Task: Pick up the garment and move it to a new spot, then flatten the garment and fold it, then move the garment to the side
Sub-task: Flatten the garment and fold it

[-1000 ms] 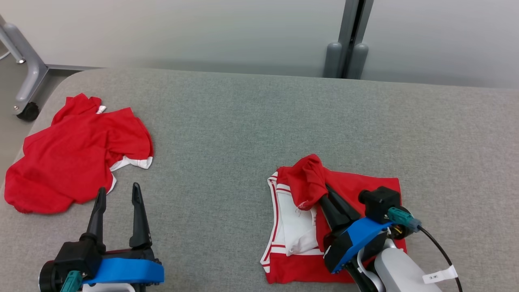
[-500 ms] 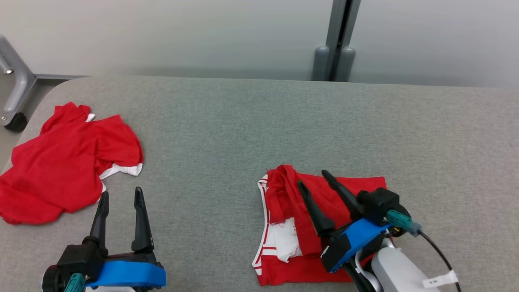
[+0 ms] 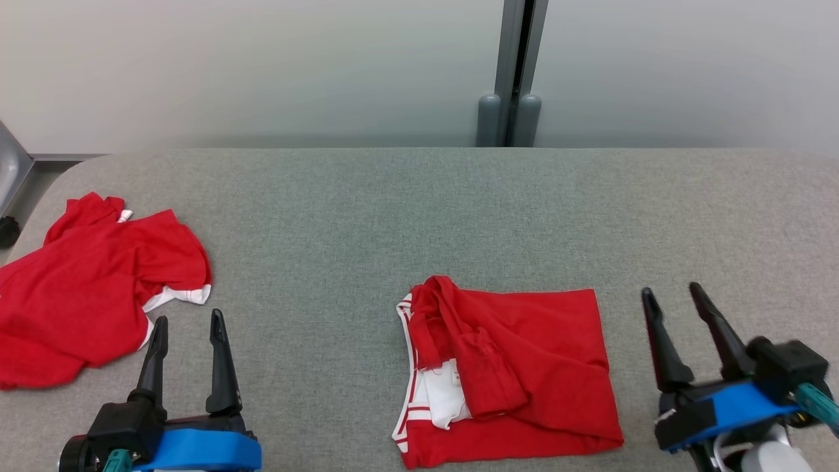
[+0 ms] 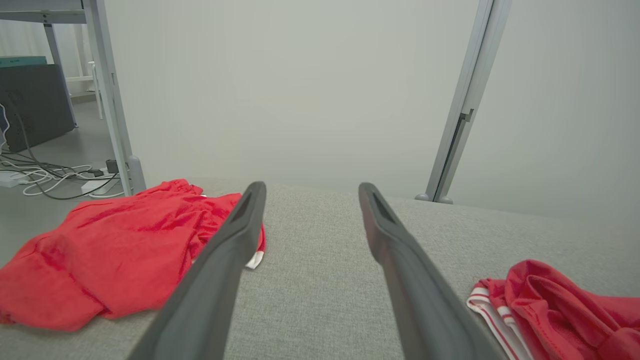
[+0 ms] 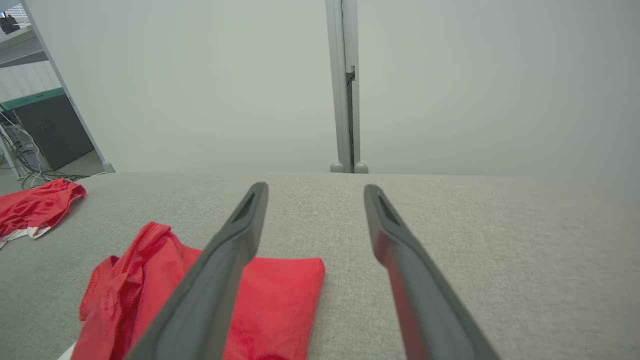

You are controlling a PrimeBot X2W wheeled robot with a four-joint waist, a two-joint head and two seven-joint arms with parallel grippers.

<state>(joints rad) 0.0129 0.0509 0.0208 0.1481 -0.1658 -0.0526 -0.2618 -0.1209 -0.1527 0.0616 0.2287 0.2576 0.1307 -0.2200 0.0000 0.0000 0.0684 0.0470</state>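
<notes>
— Garment (image 3: 524, 367) position?
— Folded on the grey table (image 3: 367, 216), between the grippers; a sleeve, seemingly, bunched on top.
— Grippers?
— Both spread wide, holding nothing — left gripper (image 3: 189, 316), right gripper (image 3: 671, 289). Another red heap (image 3: 85, 282) lies far left.

Head view: up high, looking down over the gray table (image 3: 367, 216). Wrist views: low, close, facing its far edge. Shared: folded red garment (image 3: 537, 354).
</notes>
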